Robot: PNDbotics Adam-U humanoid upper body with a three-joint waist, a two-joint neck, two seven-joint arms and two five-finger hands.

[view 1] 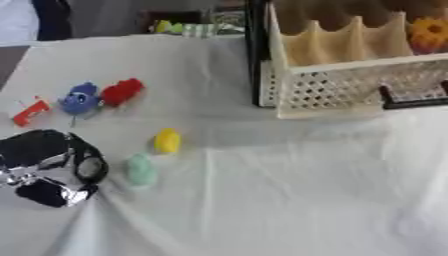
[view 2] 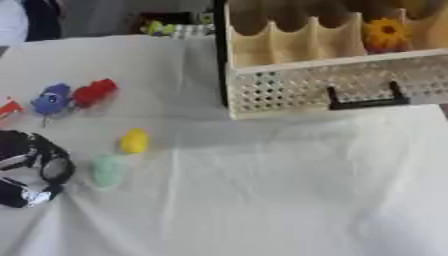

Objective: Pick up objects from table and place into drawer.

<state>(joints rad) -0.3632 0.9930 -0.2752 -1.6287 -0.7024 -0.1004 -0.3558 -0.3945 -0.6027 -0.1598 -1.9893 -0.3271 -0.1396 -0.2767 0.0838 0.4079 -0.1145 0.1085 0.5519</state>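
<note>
Toys lie in a loose bunch on the left side of the surface (view 1: pixel 289 200), which has a white cloth over it. Starting from the far left, I see a small orange-red toy (view 1: pixel 31 112), then a blue toy (view 1: pixel 80 98) and a red toy (view 1: pixel 122 91) touching each other.

Below them sits my left robot hand (view 1: pixel 51 167), black and shiny, low on the cloth. I cannot tell if its fingers are curled or straight, and I see nothing in it.

Just to the right of that robot hand is the green toy (view 1: pixel 139 170). It is the closest one. It stands a bit taller than it is wide, so its long way runs away from me, up the cloth. A little past it, up and to the right, is the yellow toy (view 1: pixel 167 140), near the green one but not touching it.

Far over to the right and at the back is the drawer (view 2: pixel 297 90), pulled open, with a wall full of holes and a black handle (view 2: pixel 366 100). An orange flower toy (view 2: pixel 385 33) already sits inside.

My right robot hand does not show at all. So I think the left one should take the green toy, with a short reach to the right.
</note>
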